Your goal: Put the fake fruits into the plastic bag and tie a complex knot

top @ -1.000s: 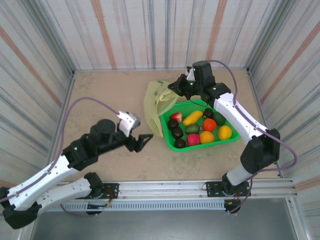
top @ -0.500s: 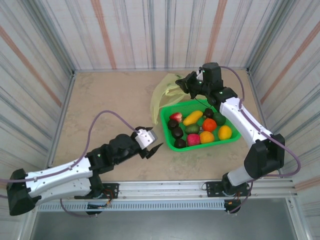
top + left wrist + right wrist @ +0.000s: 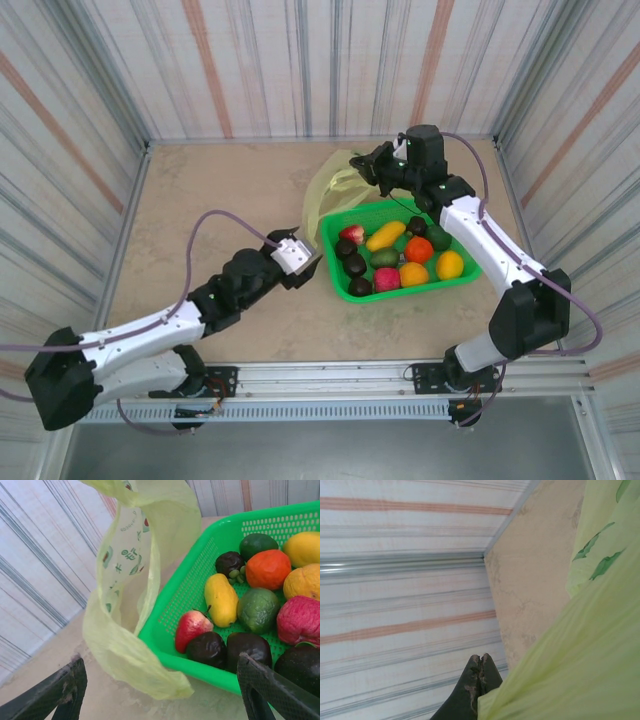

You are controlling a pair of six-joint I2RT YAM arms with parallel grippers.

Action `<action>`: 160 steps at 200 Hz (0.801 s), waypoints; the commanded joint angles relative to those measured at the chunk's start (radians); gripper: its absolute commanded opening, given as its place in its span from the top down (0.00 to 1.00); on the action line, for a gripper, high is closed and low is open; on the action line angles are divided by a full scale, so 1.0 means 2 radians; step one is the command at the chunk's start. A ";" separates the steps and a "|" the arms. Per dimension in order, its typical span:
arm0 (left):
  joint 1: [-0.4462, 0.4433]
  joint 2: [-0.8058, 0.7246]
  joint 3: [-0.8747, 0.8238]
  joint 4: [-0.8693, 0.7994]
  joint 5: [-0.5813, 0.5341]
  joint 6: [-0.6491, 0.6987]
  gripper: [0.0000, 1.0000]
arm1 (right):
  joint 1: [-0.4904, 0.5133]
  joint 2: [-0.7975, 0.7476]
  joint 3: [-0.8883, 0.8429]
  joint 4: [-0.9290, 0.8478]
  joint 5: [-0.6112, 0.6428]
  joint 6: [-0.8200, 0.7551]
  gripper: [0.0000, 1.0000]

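Plastic bag, film-thin, crinkled, yellow-green, hangs pinched in my closed right fingers, draping beside the mesh-walled green basket of glossy rounded fake fruits; my left fingers gape wide, empty.

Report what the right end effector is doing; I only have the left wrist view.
Observer: The right end effector is shut, pinching the plastic bag.
Operator: Say where it holds it.
Observer: Seen from the top, it grips the bag just beyond the green basket's far rim.
Operator: Place my left end effector.
Observer: The left end effector sits beside the basket's left rim, over the table.
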 commanded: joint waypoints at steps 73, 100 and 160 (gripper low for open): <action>0.001 0.105 -0.034 0.189 -0.057 -0.054 0.28 | -0.003 -0.026 -0.025 0.021 -0.007 0.018 1.00; 0.001 0.129 -0.032 0.202 -0.073 -0.072 0.32 | -0.003 -0.027 -0.028 0.025 -0.005 0.022 1.00; 0.007 0.168 -0.033 0.220 -0.104 -0.101 0.37 | -0.003 -0.027 -0.032 0.029 -0.003 0.024 1.00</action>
